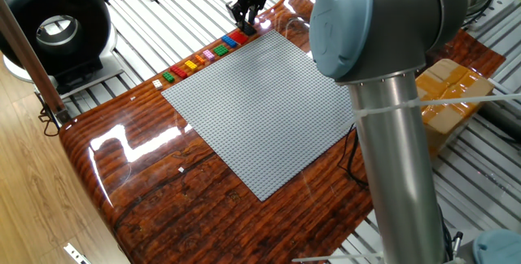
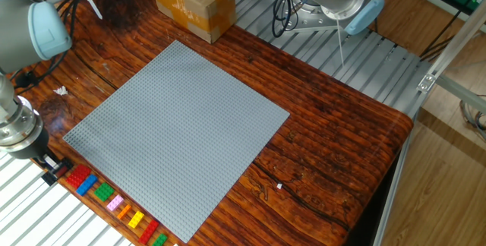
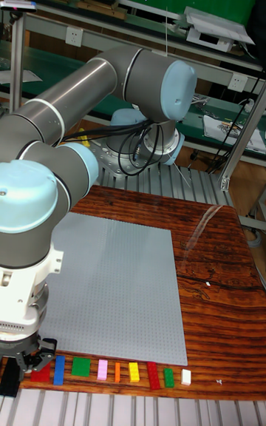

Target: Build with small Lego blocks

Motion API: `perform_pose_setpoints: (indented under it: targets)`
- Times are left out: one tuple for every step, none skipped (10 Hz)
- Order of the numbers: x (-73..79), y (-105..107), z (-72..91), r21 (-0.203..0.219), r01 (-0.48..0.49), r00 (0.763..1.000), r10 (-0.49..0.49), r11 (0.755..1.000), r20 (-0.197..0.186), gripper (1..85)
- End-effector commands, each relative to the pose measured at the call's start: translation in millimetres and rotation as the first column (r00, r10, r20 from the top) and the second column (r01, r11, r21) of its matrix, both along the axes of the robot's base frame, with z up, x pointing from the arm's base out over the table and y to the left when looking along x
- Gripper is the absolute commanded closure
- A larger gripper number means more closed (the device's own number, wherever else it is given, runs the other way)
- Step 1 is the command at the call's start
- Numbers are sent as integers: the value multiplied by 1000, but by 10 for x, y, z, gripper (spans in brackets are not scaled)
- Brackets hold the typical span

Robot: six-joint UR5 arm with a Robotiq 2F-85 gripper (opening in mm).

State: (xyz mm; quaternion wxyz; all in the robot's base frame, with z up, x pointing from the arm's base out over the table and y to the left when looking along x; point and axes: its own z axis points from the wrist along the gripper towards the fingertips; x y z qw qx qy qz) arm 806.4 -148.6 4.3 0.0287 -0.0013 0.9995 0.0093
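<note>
Red brick (image 3: 42,372) at the end of the block row (image 3: 118,372) beside the grey baseplate (image 3: 111,285): your gripper's (image 3: 35,362) fingers are beside it, spread.

Small Lego blocks (image 3: 117,372) lying flat in a single spaced row on the worktop, just beside one edge of the grey plate. Red, blue, green, pink, orange, yellow, red, green, then white in the tall view. End red block (image 2: 77,175) just beside the gripper (image 2: 52,171).
</note>
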Motion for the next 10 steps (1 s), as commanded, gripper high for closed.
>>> perform_pose_setpoints:
  targets:
    - [18, 37, 20, 10, 8, 1000, -8, 1000, 3, 467]
    - [21, 43, 22, 10, 8, 1000, -8, 1000, 3, 467]
    - [17, 46, 19, 10, 8, 1000, -8, 1000, 2, 467]
    - [13, 46, 16, 10, 8, 1000, -8, 1000, 0, 467]
    - [4, 36, 5, 7, 6, 1000, -6, 1000, -3, 467]
    - [-1, 34, 0, 7, 5, 1000, -5, 1000, -4, 467]
    - [-5, 34, -2, 7, 5, 1000, -5, 1000, -6, 467]
    - [-5, 33, -8, 7, 6, 1000, -6, 1000, -6, 467]
    - [-6, 32, -17, 7, 6, 1000, -6, 1000, -6, 470]
    - [-6, 31, -20, 7, 8, 1000, -8, 1000, -6, 473]
